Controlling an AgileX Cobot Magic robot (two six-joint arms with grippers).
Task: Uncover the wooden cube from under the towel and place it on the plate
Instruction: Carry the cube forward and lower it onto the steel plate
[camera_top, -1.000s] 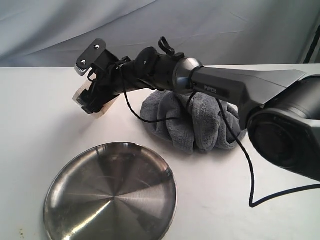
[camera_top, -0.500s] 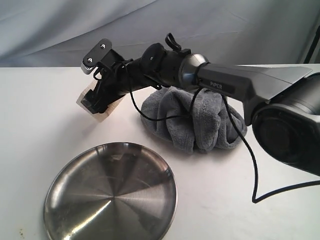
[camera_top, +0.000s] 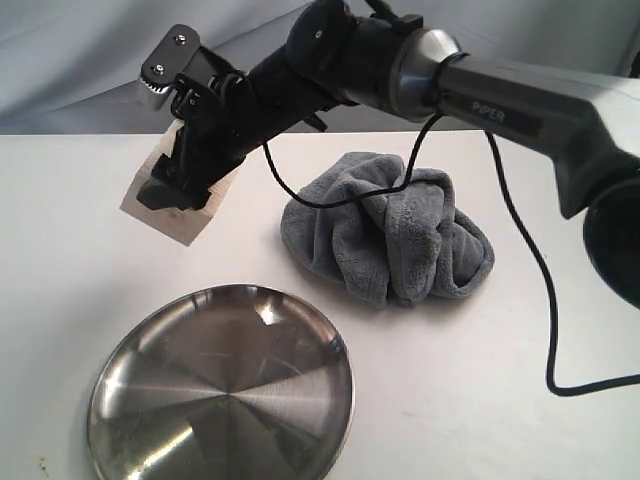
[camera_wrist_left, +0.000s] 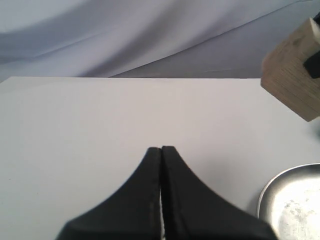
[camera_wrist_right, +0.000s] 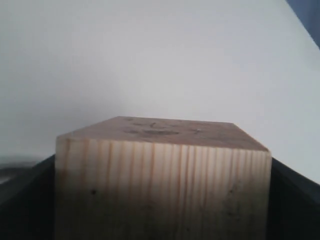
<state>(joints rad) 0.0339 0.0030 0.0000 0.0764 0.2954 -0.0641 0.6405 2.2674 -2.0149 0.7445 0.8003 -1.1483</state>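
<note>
Right claw clamped on block, airborne; plate at 6 o'clock. Left claw pinched closed, empty. Risk: early release, block clips plate's edge, bounces off.

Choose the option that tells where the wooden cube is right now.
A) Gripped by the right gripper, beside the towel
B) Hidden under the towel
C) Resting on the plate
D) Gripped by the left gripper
A: the wooden cube is clamped between the fingers of the right gripper, uncovered and apart from the towel, with nothing on the plate; the left gripper is shut on nothing.
</note>
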